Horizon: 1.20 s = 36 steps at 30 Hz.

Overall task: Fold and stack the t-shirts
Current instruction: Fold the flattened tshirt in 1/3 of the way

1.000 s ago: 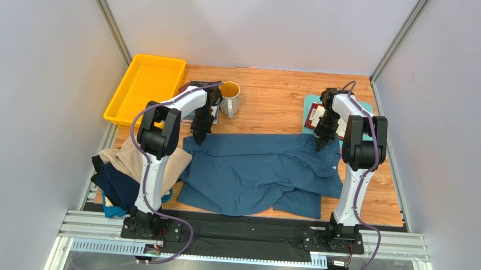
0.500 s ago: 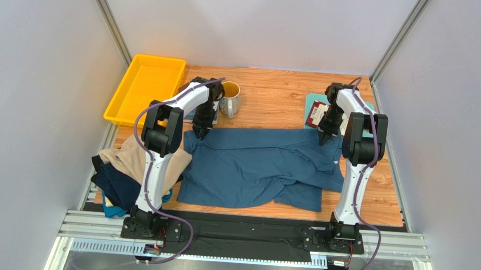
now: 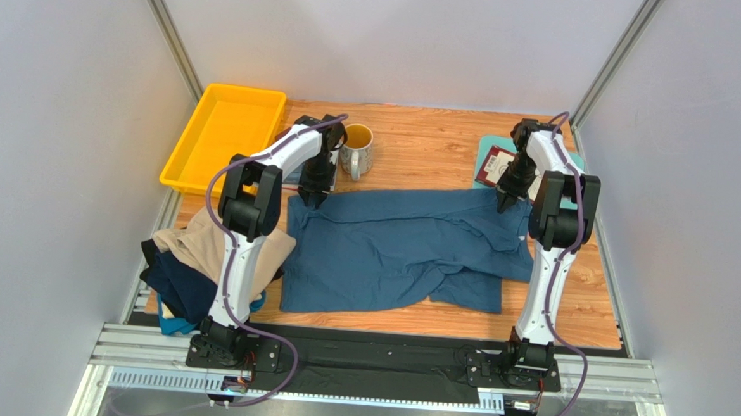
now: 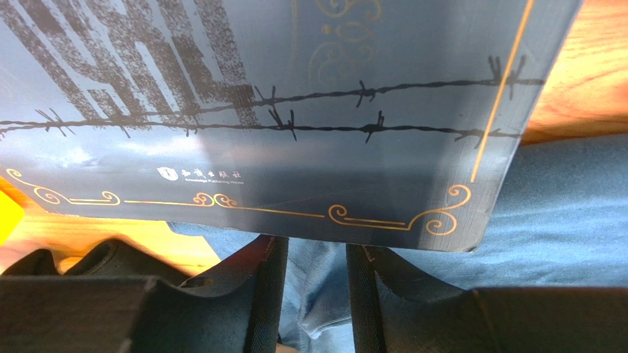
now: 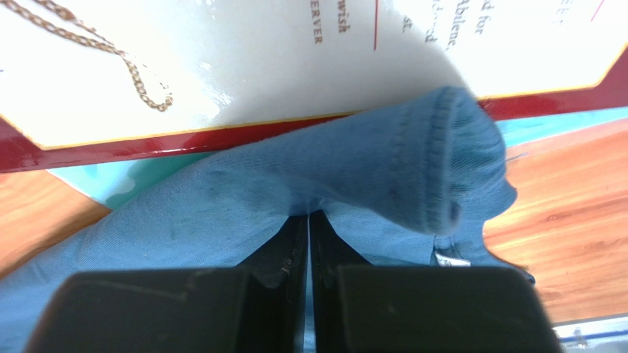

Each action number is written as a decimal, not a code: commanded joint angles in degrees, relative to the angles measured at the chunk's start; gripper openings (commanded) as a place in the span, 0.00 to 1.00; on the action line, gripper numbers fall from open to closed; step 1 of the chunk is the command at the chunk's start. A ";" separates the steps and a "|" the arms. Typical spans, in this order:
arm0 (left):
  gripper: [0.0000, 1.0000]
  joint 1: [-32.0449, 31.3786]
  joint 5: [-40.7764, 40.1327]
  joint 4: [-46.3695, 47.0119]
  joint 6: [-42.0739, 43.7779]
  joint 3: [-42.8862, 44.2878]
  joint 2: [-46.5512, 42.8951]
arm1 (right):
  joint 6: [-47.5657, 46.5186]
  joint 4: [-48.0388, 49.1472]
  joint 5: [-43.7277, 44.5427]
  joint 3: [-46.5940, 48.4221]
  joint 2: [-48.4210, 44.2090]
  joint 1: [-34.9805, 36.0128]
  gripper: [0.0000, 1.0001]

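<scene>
The large teal-blue t-shirt (image 3: 391,247) lies spread across the middle of the table. My left gripper (image 3: 313,194) is at its far left corner. In the left wrist view the jaws (image 4: 315,246) stand slightly apart with a fold of shirt cloth (image 4: 317,294) between them. My right gripper (image 3: 506,201) is at the far right corner, shut on the shirt's hem (image 5: 413,169); its fingertips (image 5: 308,217) are pinched together. The beige shirt (image 3: 191,241), navy shirt (image 3: 175,288) and a strip of light blue shirt (image 3: 176,326) are piled at the near left.
A dark blue book (image 4: 258,110) lies just beyond the left gripper, next to a mug (image 3: 354,148). A yellow tray (image 3: 221,134) sits far left. A teal cutting board (image 3: 487,149) with a red-edged white book (image 5: 258,59) sits far right, touching the shirt's edge.
Both grippers moved toward the far side, dragging the teal-blue shirt's far edge with them. The shirt lies further back and flatter, its right corner against the cutting board.
</scene>
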 commanded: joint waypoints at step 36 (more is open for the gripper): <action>0.51 0.06 9.51 8.08 -4.28 -24.43 -32.49 | -1.47 6.14 -13.32 -60.12 -56.12 0.25 0.73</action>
